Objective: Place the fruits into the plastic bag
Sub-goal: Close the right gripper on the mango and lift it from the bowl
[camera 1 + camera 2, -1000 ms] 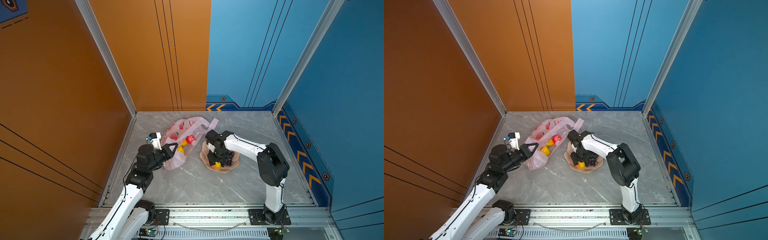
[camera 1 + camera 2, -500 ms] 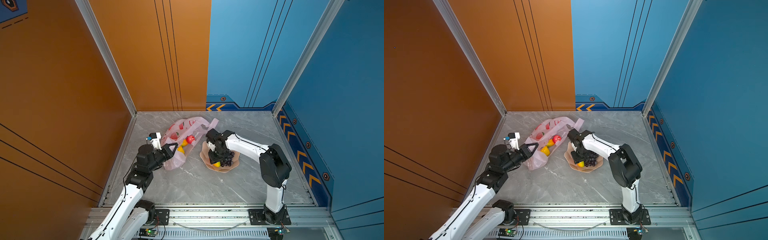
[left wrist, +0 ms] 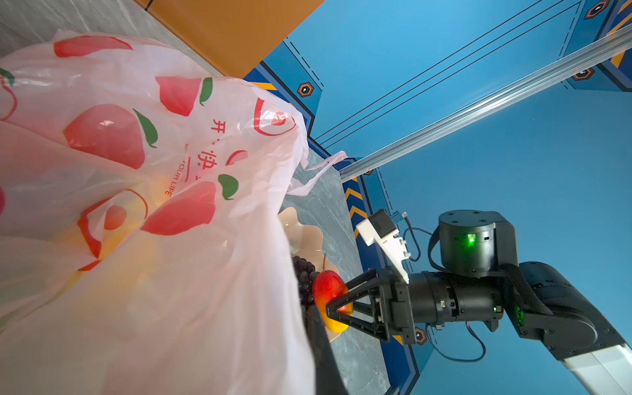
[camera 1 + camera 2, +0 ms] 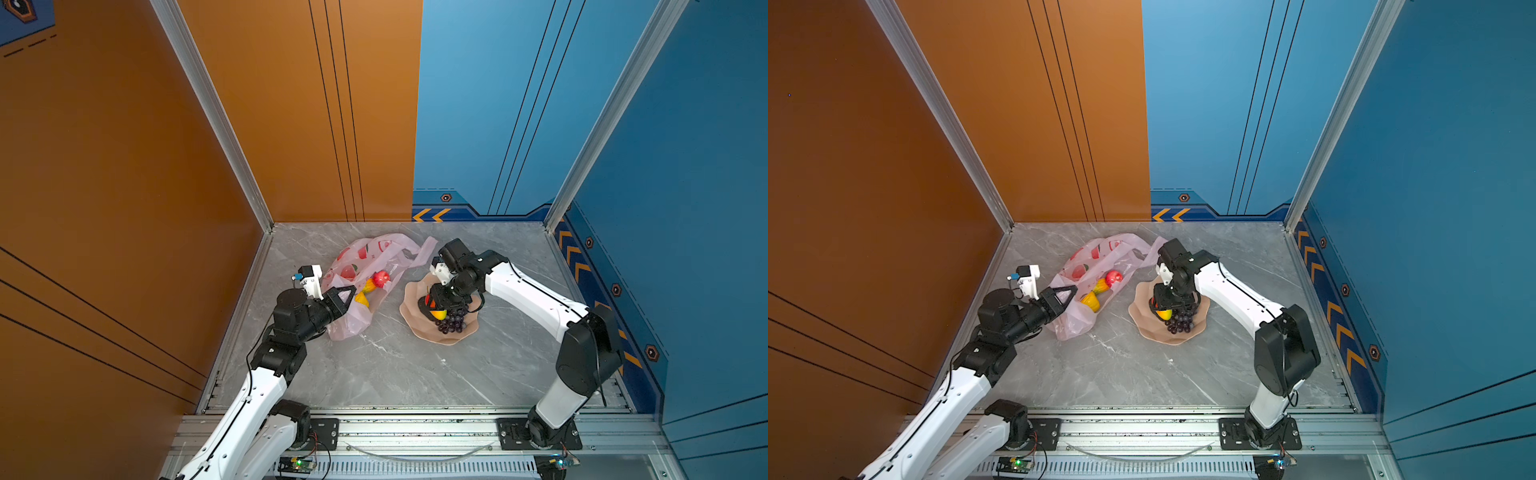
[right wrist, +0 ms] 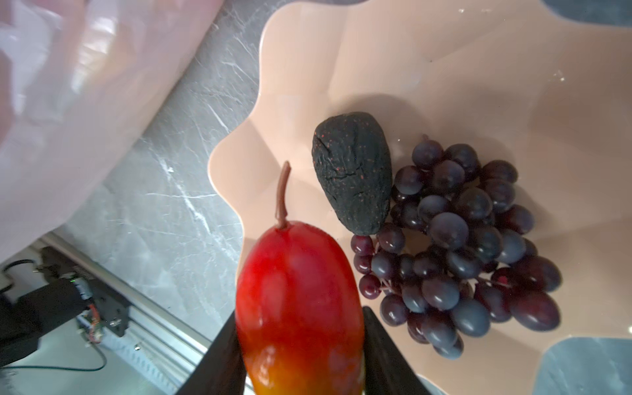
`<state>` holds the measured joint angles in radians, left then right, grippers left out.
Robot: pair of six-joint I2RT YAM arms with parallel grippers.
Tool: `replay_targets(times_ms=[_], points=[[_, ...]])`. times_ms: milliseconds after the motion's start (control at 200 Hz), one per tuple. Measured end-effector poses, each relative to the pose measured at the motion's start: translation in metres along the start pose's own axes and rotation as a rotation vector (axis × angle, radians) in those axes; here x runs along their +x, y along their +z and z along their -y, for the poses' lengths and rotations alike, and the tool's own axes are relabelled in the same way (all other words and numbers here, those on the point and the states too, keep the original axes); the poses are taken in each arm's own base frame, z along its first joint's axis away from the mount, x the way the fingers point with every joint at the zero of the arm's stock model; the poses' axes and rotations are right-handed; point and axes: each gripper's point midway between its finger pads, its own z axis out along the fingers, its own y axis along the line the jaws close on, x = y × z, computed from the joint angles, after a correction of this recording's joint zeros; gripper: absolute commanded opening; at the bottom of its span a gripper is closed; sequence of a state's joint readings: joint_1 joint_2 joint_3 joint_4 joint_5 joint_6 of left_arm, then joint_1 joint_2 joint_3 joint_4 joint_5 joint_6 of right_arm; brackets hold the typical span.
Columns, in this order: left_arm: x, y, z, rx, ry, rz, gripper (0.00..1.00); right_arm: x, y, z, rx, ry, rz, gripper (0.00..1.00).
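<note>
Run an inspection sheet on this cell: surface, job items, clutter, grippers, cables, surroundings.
Surface: grey marble tabletop, veined.
Job's things: plastic bag lying open, red apple and yellow-orange fruits inside; avocado and grapes in the peach bowl; mango gripped at the bowl.
Clutter: nothing seen.
Grippers: left gripper shut on the bag's edge; right gripper shut on the mango.
Cables: black loops at the right wrist.
Surroundings: orange wall, blue walls, aluminium rail in front.
</note>
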<state>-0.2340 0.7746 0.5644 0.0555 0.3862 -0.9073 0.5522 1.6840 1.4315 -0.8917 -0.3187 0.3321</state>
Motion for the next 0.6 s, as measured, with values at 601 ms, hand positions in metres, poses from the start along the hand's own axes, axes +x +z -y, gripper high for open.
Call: replay_targets(times_ms=[601], points=[[0.004, 0.003, 0.003, 0.007, -0.001, -0.02, 0.0, -0.042, -0.099, -0.028, -0.401, 0.217, 0.388, 0.46]])
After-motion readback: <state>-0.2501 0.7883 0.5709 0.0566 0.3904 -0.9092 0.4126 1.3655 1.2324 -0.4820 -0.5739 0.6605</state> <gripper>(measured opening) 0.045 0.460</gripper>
